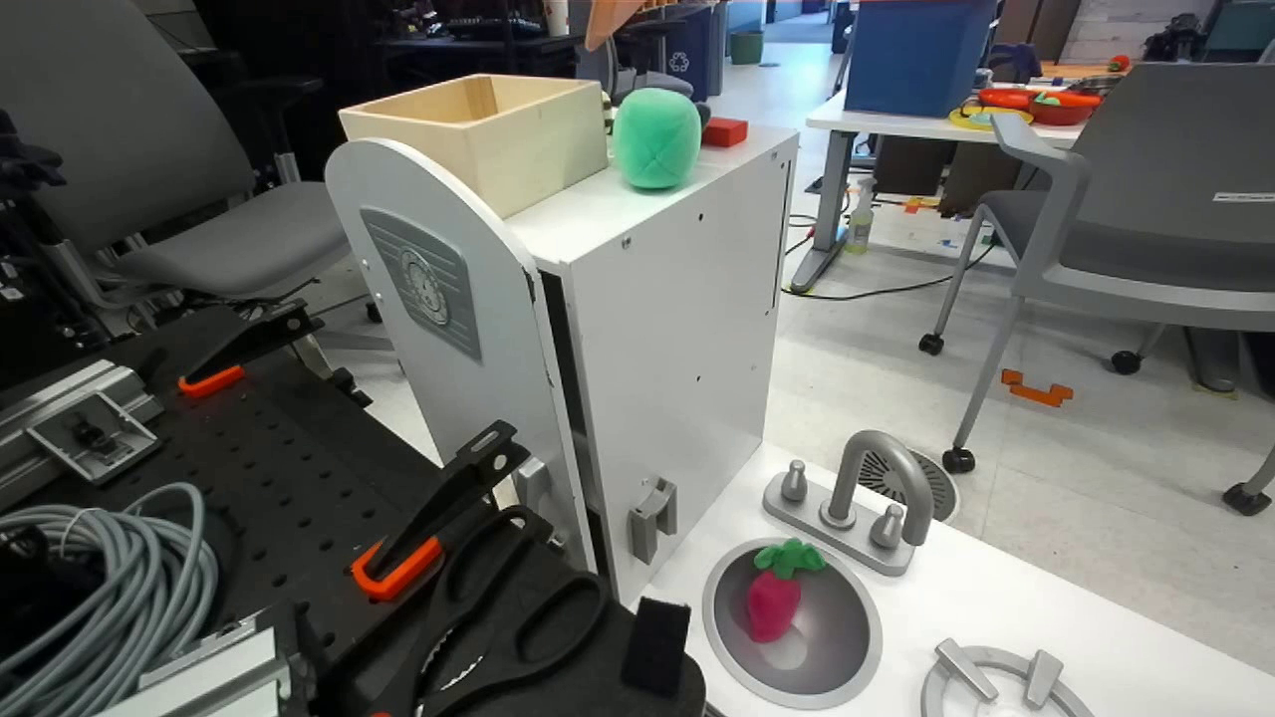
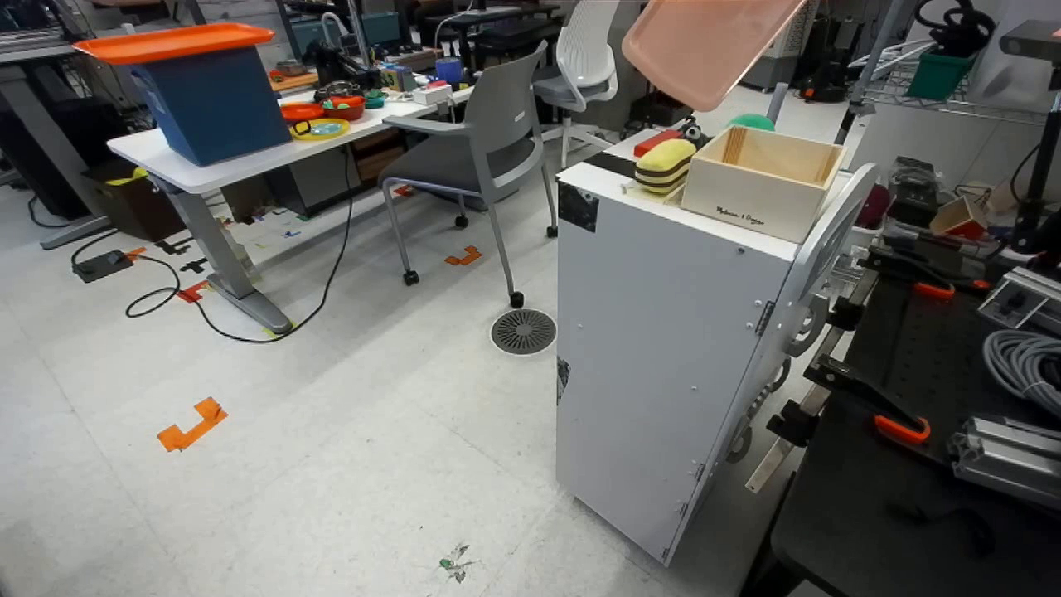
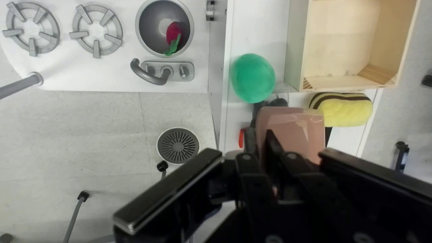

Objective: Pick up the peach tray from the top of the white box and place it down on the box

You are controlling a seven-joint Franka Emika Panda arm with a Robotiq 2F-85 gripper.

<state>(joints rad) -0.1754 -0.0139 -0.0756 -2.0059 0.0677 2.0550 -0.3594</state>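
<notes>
Step in hand, as judged: the carry. You have the peach tray (image 2: 704, 50) off the white box (image 2: 663, 348) but not yet set down; it hangs tilted above the box's top, apart from it. Jaws pinch one wall of the tray, seen between them in the wrist view. Also on top: wooden crate (image 1: 538, 139), green ball (image 1: 657, 137), striped yellow plush (image 2: 666, 166), red block (image 1: 725, 131). Next move probably calls for you to level the tray, choose a spot these leave room for, lower until supported, then release.
</notes>
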